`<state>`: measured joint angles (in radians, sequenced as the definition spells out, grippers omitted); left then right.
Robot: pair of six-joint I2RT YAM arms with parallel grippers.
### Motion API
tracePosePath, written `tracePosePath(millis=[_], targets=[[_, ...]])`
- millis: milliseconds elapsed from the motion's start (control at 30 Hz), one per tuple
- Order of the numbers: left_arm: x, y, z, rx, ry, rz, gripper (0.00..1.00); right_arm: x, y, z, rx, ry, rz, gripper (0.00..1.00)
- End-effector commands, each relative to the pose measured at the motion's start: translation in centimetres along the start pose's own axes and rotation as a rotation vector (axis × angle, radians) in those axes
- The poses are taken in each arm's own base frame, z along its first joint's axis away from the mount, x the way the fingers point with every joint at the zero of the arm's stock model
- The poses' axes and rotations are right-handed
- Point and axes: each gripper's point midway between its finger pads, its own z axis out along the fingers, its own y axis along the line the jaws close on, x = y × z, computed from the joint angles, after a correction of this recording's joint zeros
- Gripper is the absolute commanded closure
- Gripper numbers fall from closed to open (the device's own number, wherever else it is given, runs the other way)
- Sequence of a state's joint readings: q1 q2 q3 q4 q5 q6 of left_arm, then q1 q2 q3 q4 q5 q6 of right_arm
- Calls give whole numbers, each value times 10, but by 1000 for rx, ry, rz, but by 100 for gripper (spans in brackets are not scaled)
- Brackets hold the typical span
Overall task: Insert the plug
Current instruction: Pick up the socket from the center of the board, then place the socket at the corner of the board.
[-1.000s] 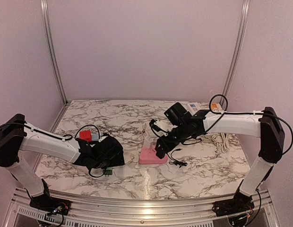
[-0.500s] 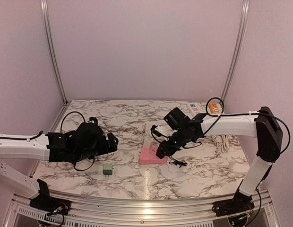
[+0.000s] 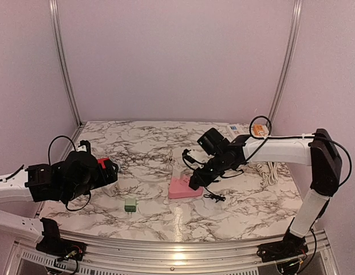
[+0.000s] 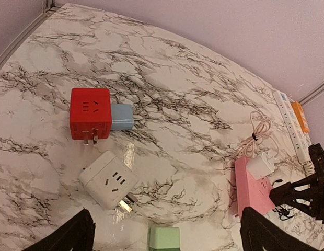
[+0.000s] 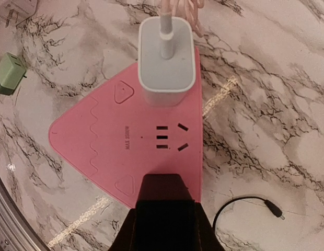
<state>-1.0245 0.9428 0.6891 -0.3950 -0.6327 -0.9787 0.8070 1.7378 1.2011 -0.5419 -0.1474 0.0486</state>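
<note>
The marble counter carries everything. Over it the left arm has swung back from the middle to the lower left of the top view, and its left hand is spread fully open and empty. The right hand has just closed to a pinch with something, most likely, between its fingers, its tips over the near edge of the pink power strip; whether they touch it I cannot tell. With the left hand let go, the insertion looks done or nearly so. The white plug sits in the strip's upper socket in the right wrist view. It stands upright, its long axis square to the strip's face, prongs down and hidden. Its cable leaves the top toward the frame's upper edge. A green adapter lies loose at lower centre.
</note>
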Motion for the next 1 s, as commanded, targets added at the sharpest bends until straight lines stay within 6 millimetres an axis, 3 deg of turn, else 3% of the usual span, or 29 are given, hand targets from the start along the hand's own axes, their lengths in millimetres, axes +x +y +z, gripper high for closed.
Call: tracePosePath(millis=[0, 467, 700, 867, 967], targets=[[-9, 41, -11, -129, -70, -1, 1, -61, 28, -51, -9, -202, -14, 100], [-75, 89, -75, -223, -324, -86, 1, -139, 152, -113, -132, -445, -82, 100], [-97, 103, -98, -266, -395, -98, 1, -159, 221, -113, -236, -489, -113, 100], [-104, 106, -107, -250, -420, -129, 1, -172, 253, -104, -326, -514, -94, 100], [-104, 106, -107, -249, -418, -127, 1, -177, 269, -89, -359, -504, -99, 100]])
